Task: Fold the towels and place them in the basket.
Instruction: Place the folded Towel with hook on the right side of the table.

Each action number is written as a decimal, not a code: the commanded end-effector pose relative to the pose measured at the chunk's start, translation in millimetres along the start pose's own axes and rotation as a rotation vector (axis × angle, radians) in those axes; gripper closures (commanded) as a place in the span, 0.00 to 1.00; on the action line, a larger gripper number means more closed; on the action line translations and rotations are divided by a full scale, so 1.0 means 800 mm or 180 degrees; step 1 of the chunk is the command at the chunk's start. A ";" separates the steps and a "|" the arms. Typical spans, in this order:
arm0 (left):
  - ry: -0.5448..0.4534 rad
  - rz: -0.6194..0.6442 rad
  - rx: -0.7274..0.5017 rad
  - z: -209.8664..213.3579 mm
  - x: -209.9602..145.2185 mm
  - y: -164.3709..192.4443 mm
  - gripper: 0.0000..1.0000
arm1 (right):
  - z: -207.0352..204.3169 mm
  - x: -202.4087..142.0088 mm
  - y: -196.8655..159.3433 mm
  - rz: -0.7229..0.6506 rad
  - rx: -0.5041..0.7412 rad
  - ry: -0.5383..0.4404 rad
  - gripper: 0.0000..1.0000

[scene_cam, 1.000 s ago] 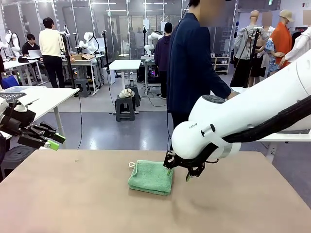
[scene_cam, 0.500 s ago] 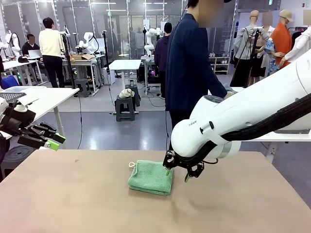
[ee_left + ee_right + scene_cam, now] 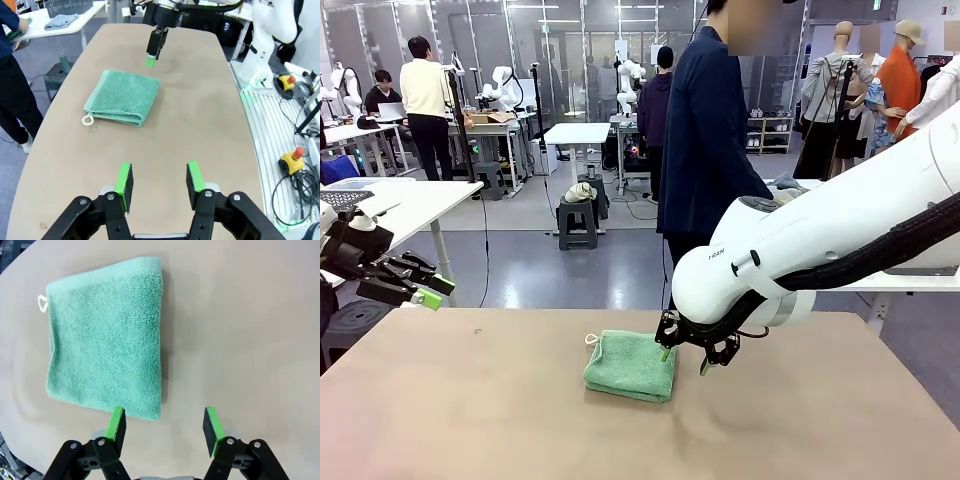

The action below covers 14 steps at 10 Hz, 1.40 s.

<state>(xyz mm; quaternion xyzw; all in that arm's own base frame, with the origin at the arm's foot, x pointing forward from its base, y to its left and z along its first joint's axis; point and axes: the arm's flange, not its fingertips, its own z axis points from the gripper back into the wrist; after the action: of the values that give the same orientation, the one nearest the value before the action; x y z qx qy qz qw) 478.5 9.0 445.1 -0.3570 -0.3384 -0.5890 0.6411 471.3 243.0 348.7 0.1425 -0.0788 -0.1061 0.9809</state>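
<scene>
My left gripper (image 3: pixel 435 292) hangs at the 9 o'clock edge of the front view. Its fingers angle toward 4 o'clock, and the jaws are apart with nothing between them. In its own wrist view the two green pads (image 3: pixel 125 181) stand parallel with a clear gap. My right arm (image 3: pixel 840 220) sweeps in from 2 o'clock, large and close to the camera. Its wrist (image 3: pixel 720 285) is bent so the right gripper (image 3: pixel 685 360) points down toward 6 o'clock near the middle. Those jaws are spread wide, fingertips low, gripping nothing.
</scene>
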 end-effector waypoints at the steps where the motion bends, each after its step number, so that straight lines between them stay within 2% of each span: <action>1: -0.0027 -0.0029 -0.0023 0.002 0.001 0.000 0.44 | 0.000 0.001 0.000 0.0035 -0.0031 -0.0030 0.22; 6: -0.0027 -0.0029 -0.0023 0.002 0.001 0.000 0.44 | -0.018 0.014 0.017 -0.0051 -0.0010 0.0025 0.22; 14: -0.0027 -0.0029 -0.0023 0.002 0.001 0.000 0.44 | -0.071 0.050 0.040 -0.0083 -0.0002 -0.0202 0.22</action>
<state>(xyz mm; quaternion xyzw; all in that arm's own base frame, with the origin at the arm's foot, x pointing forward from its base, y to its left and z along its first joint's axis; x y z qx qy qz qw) 478.5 9.0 445.1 -0.3570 -0.3384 -0.5890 0.6411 520.5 266.9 313.6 0.1485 -0.0914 -0.1053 0.9790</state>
